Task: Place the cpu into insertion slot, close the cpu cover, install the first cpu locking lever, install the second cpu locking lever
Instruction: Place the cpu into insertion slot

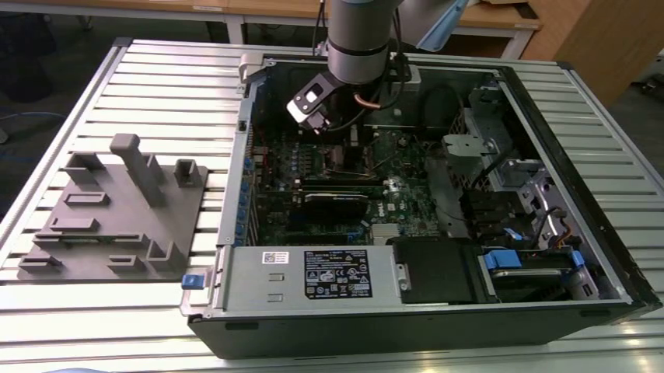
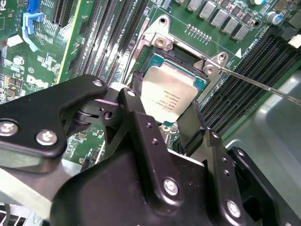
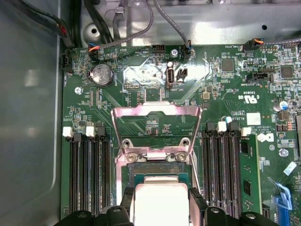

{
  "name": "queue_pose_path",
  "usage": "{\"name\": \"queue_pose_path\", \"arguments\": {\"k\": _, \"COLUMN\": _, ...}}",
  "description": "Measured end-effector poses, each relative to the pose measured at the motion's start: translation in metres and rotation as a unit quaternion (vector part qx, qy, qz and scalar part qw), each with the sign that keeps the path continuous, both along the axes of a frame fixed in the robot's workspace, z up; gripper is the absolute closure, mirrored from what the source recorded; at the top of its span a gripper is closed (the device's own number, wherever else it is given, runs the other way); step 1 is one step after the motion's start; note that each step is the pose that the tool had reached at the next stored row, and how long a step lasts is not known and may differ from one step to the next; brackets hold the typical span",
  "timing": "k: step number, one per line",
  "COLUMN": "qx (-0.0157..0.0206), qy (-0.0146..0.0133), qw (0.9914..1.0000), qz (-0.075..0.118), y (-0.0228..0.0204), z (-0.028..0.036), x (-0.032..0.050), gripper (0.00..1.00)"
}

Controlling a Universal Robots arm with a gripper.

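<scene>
- Because the cpu [image 2: 170, 94] must meet the contacts squarely, I hold it flat by two opposite edges, my fingers [image 2: 189, 126] clenched on it and its silver top facing up.
- It hangs directly over the insertion slot [image 3: 156, 170] and very close to it. I cannot tell whether it touches the socket floor.
- The cpu cover [image 3: 157, 109] lies flipped back on its hinge, which leaves the socket open to me. Through its window I see bare motherboard [image 3: 211, 94].
- One cpu locking lever [image 2: 258, 85], a thin metal rod, juts away from a socket corner. I judge it unlatched, so nothing pins the cover.
- Memory slots [image 3: 89, 174] run along both sides of the socket, so my fingers work in the narrow lane between them.
- In the exterior view, the open computer case [image 1: 415, 334] lies on the slatted tabletop [image 1: 155, 78]. It holds the motherboard and a power supply [image 1: 332, 276].
- A grey fixture [image 1: 114, 225] sits beside the case, on the exterior view's left.
</scene>
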State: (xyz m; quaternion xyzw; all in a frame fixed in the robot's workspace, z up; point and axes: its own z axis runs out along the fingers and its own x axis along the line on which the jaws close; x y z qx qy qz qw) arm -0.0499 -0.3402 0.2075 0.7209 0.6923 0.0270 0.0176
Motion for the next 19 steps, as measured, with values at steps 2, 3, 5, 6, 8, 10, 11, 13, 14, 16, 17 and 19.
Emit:
{"name": "queue_pose_path", "arguments": {"k": 2, "qx": 0.0002, "qy": -0.0002, "qw": 1.00000, "qz": 0.001, "y": 0.0001, "z": -0.0003, "x": 0.0000, "gripper": 0.46}}
{"name": "queue_pose_path", "arguments": {"k": 3, "qx": 0.0003, "qy": -0.0003, "qw": 1.00000, "qz": 0.003, "y": 0.0003, "z": -0.0005, "x": 0.0000, "gripper": 0.46}}
{"name": "queue_pose_path", "arguments": {"k": 5, "qx": 0.0003, "qy": -0.0005, "qw": 0.99996, "qz": 0.009, "y": 0.0009, "z": -0.0010, "x": 0.0000, "gripper": 0.46}}
{"name": "queue_pose_path", "arguments": {"k": 6, "qx": 0.0004, "qy": -0.0010, "qw": 0.99993, "qz": 0.011, "y": 0.0010, "z": -0.0015, "x": 0.0000, "gripper": 0.46}}
{"name": "queue_pose_path", "arguments": {"k": 8, "qx": 0.0001, "qy": -0.0048, "qw": 0.99984, "qz": 0.017, "y": 0.0011, "z": -0.0025, "x": 0.0000, "gripper": 0.46}}
{"name": "queue_pose_path", "arguments": {"k": 10, "qx": 0.0001, "qy": -0.0115, "qw": 0.99972, "qz": 0.021, "y": 0.0012, "z": -0.0035, "x": 0.0000, "gripper": 0.46}}
{"name": "queue_pose_path", "arguments": {"k": 11, "qx": 0.0001, "qy": -0.0126, "qw": 0.99970, "qz": 0.021, "y": 0.0012, "z": -0.0037, "x": 0.0001, "gripper": 0.46}}
{"name": "queue_pose_path", "arguments": {"k": 13, "qx": 0.0001, "qy": -0.0127, "qw": 0.99969, "qz": 0.021, "y": 0.0012, "z": -0.0037, "x": 0.0001, "gripper": 0.46}}
{"name": "queue_pose_path", "arguments": {"k": 14, "qx": 0.0001, "qy": -0.0127, "qw": 0.99969, "qz": 0.021, "y": 0.0012, "z": -0.0037, "x": 0.0000, "gripper": 0.46}}
{"name": "queue_pose_path", "arguments": {"k": 16, "qx": 0.0001, "qy": -0.0128, "qw": 0.99969, "qz": 0.021, "y": 0.0025, "z": -0.0038, "x": -0.0003, "gripper": 0.46}}
{"name": "queue_pose_path", "arguments": {"k": 17, "qx": 0.0001, "qy": -0.0128, "qw": 0.99969, "qz": 0.021, "y": 0.0033, "z": -0.0039, "x": -0.0003, "gripper": 0.46}}
{"name": "queue_pose_path", "arguments": {"k": 19, "qx": 0.0001, "qy": -0.0128, "qw": 0.99969, "qz": 0.021, "y": 0.0034, "z": -0.0039, "x": -0.0003, "gripper": 0.46}}
